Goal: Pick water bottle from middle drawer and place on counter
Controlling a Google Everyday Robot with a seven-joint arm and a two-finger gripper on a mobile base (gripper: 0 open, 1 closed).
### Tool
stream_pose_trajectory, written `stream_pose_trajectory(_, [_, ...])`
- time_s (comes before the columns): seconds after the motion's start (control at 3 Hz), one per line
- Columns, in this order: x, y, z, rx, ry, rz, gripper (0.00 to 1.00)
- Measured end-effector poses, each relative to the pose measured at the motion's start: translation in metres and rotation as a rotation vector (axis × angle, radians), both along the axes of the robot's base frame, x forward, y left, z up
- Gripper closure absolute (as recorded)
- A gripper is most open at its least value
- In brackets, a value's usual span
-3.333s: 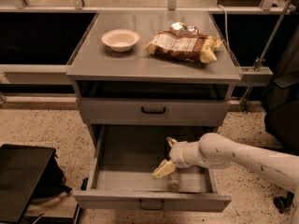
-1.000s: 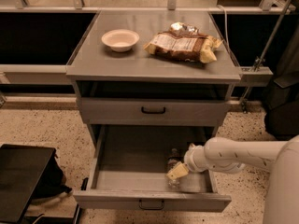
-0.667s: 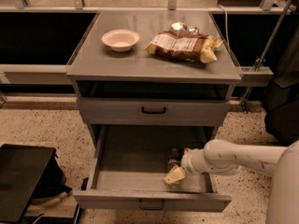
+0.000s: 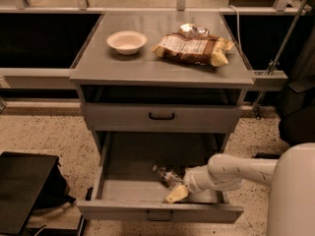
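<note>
Nearest me, the middle drawer (image 4: 123, 210) stands open, its front panel and black handle (image 4: 160, 215) facing the camera. My arm (image 4: 236, 170) reaches in from the right, and the gripper (image 4: 178, 190) sits low in the drawer's front right part, just behind the panel. The bottle (image 4: 167, 175) lies on its side on the drawer floor, right against the gripper on its far left side. I cannot tell whether the claw is clenched, released or has hold of the bottle. A black table (image 4: 19, 186) is at my left. Above the open drawer is a closed drawer (image 4: 123, 116). Further back, the counter (image 4: 162, 68) carries a white bowl (image 4: 127, 42) on the left and a snack bag (image 4: 193, 48) on the right, close together.
</note>
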State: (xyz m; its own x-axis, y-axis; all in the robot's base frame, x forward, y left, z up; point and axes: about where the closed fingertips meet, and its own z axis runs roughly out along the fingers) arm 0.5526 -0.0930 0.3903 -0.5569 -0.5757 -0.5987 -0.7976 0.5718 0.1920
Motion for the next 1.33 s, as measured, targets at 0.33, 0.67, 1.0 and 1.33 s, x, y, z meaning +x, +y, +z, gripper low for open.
stream_pose_trajectory(0.33, [0.0,0.0,0.0,0.0,0.0,0.0,0.18])
stream_pose_trajectory(0.67, [0.0,0.0,0.0,0.0,0.0,0.0,0.42])
stream_pose_trajectory(1.0, [0.0,0.0001,0.0,0.0,0.0,0.0,0.66])
stream_pose_trajectory(1.33, [-0.0001,0.0001,-0.0001,0.0,0.0,0.0,0.89])
